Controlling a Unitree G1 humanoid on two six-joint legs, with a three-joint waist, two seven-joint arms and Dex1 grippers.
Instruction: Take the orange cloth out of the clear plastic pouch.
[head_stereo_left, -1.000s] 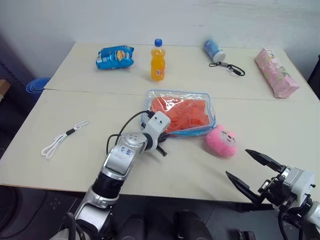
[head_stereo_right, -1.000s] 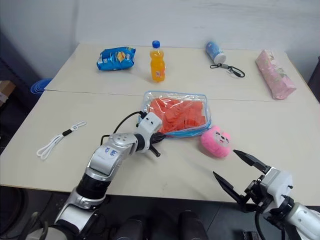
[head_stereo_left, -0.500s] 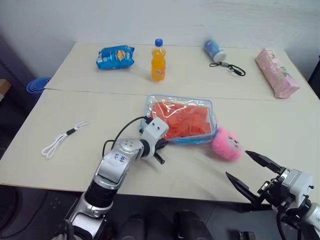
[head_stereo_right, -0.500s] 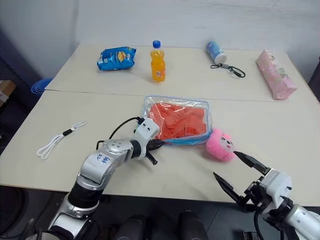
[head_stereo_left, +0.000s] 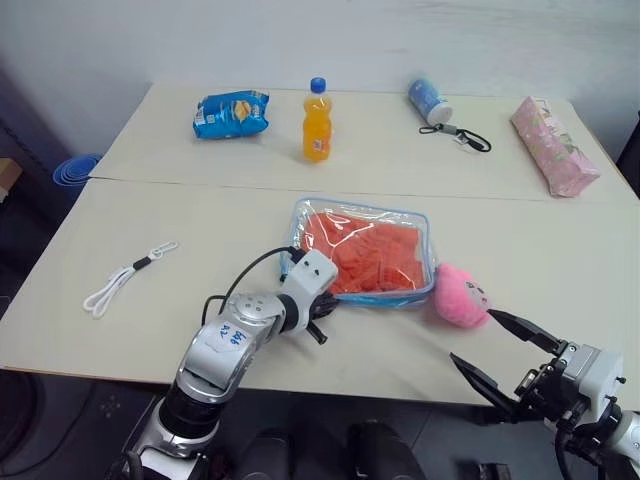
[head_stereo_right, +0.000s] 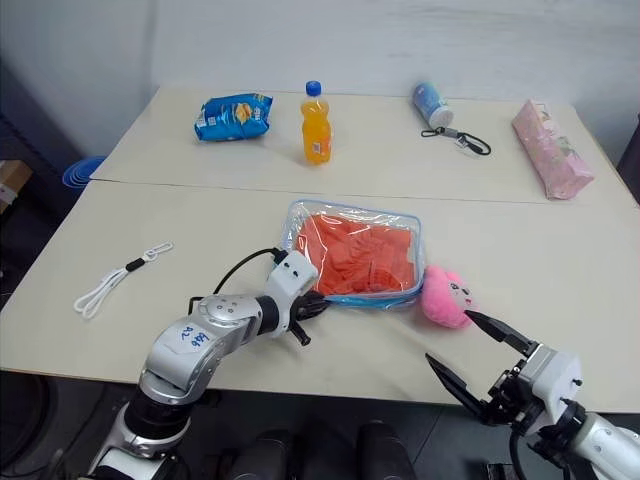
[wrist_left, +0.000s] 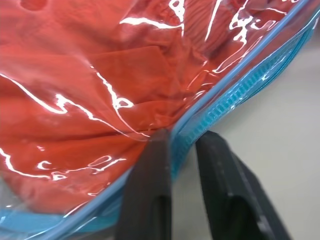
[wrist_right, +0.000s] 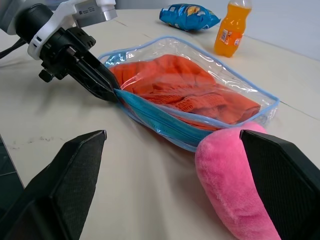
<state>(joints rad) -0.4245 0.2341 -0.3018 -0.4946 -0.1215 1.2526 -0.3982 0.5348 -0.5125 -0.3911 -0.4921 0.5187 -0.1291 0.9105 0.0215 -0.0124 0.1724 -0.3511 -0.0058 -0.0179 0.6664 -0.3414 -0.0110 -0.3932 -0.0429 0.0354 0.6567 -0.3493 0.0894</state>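
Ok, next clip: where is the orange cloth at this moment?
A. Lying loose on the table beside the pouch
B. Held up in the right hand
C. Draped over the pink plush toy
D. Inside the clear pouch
D: the orange cloth lies folded under the plastic of the clear pouch, whose blue-trimmed edge the left hand has its fingertips around.

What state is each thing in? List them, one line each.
orange cloth: folded, inside the pouch.
clear plastic pouch: lying flat on the table, its blue edge at the left gripper's fingertips.
left gripper: fingers slightly apart.
right gripper: wide open, holding nothing.
orange bottle: upright, capped.
pink plush toy: lying by the pouch's corner.
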